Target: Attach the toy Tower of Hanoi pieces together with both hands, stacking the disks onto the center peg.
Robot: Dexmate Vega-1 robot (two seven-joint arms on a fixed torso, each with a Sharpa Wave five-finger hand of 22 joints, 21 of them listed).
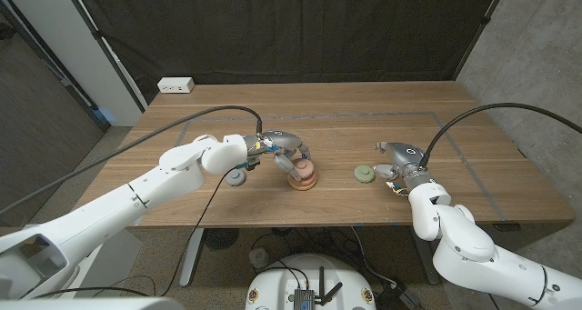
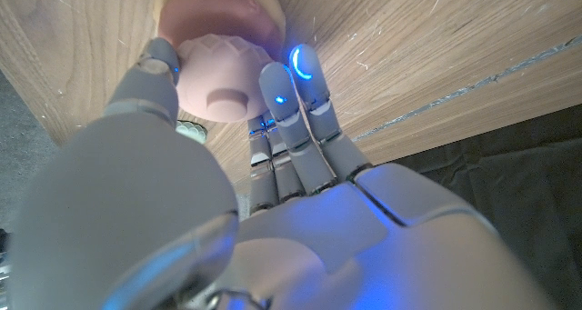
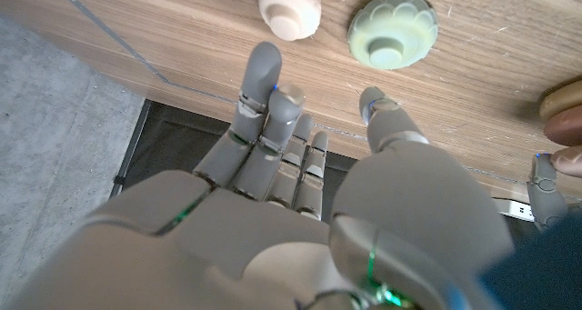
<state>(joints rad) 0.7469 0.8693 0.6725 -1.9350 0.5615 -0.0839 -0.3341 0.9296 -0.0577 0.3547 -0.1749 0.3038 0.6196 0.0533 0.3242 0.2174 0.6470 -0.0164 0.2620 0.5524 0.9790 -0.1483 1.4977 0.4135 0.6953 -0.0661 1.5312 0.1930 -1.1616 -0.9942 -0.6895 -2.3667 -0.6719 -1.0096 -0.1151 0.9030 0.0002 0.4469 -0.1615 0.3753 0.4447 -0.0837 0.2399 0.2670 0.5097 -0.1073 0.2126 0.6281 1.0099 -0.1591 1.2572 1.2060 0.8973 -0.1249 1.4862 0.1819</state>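
The wooden table (image 1: 336, 133) carries the toy near its middle, a bit toward the front edge. There stands a small stack of round pastel disks (image 1: 303, 175), pink on top w/ a tan piece under it. The left hand (image 1: 284, 153) is bent over this stack. In the left wrist view its fingers (image 2: 296, 92) and thumb are closed around the pink scalloped disk (image 2: 221, 75), which has a small round knob at centre, so this hand grips the disk on top of the stack.

A pale green scalloped disk (image 1: 364, 174) lies flat on the table, just beside the stack on its right side, between the stack and the right hand (image 1: 401, 163). This hand holds nothing; its fingers (image 3: 264, 101) are spread and reach toward the green disk (image 3: 392, 30) w/o touching it. A cream egg-shaped piece (image 3: 289, 8) lies near the green disk in the right wrist view.

A grey-blue disk (image 1: 237, 175) lies under the left wrist, toward the front edge. At the far left corner sits a white power strip (image 1: 175, 85).
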